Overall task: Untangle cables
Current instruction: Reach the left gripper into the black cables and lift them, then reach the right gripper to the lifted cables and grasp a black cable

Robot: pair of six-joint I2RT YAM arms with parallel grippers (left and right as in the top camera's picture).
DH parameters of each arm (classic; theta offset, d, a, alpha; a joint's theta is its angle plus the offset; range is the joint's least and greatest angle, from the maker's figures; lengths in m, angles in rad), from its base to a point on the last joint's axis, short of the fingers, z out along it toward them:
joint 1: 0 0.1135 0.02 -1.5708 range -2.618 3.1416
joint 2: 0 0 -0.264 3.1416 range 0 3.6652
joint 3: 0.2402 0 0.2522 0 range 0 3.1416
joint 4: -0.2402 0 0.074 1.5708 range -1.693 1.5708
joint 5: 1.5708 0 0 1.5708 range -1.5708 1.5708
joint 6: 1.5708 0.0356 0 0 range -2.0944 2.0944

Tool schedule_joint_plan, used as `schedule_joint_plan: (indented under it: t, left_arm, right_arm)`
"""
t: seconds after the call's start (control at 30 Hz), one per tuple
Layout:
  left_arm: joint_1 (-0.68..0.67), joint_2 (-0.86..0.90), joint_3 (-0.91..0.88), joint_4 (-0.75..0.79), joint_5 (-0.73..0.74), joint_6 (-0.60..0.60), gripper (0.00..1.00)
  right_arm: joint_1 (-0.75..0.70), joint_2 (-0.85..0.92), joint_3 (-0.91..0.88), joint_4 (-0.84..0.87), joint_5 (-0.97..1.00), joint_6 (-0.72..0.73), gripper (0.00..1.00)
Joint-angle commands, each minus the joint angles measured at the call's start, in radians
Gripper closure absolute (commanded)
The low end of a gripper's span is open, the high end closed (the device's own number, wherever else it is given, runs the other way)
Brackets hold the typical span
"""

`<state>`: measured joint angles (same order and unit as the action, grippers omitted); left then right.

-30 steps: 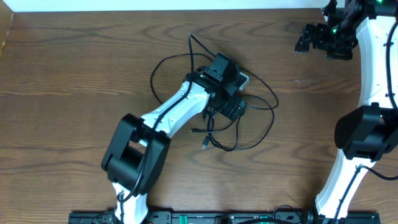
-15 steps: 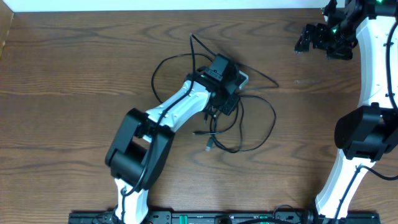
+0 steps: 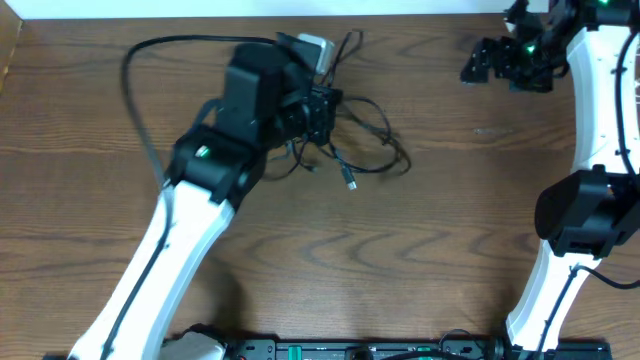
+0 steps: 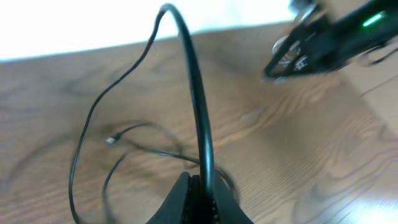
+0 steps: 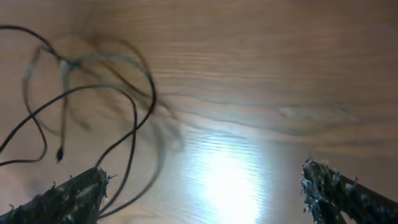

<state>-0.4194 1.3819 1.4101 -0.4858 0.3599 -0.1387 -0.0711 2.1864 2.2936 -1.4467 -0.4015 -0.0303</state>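
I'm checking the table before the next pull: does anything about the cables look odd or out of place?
The cables hang in a knotted tangle from the left gripper, above the table, loops crossing, one plug end poking out. The left gripper is shut on a black strand arching up from it. Nothing looks damaged.

Over the table point(image 3: 420, 260), the cables point(image 3: 346, 172) hang near its far edge, about centre. The left gripper point(image 3: 324, 101) sits on the tangle's left side; the right gripper point(image 3: 478, 66) hangs well apart, by the far right corner.
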Motion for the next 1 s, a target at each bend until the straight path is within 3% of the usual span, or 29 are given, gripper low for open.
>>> schedule_joint_plan:
  t: [0.0,0.2,0.4,0.57,0.67,0.87,0.97]
  left_arm:
    - [0.006,-0.073,0.021,0.009,-0.011,-0.024,0.92]
    - [0.015,-0.095,0.021,0.025,-0.028,-0.045,0.93]
    - [0.062,-0.093,0.021,0.041,-0.251,-0.204,0.92]
    - [0.097,-0.093,0.021,0.066,-0.326,-0.243,0.93]
    - [0.111,-0.089,0.021,0.062,-0.327,-0.303,0.93]
    - [0.111,-0.068,0.021,0.041,-0.328,-0.308,0.92]
    - [0.113,-0.049,0.021,0.039,-0.337,-0.309,0.93]
  right_arm:
    - [0.052,0.011,0.000,-0.001,-0.126,-0.080,0.01]
    - [0.124,0.011,0.000,-0.004,-0.204,-0.107,0.01]
    - [0.211,0.011,0.000,-0.021,-0.189,-0.143,0.01]
    - [0.260,0.018,-0.002,0.006,-0.026,0.037,0.01]
    - [0.295,0.026,-0.011,0.043,-0.050,0.078,0.04]
    - [0.343,0.026,-0.015,0.054,-0.119,0.074,0.12]
    - [0.348,0.026,-0.017,0.063,-0.161,0.002,0.20]
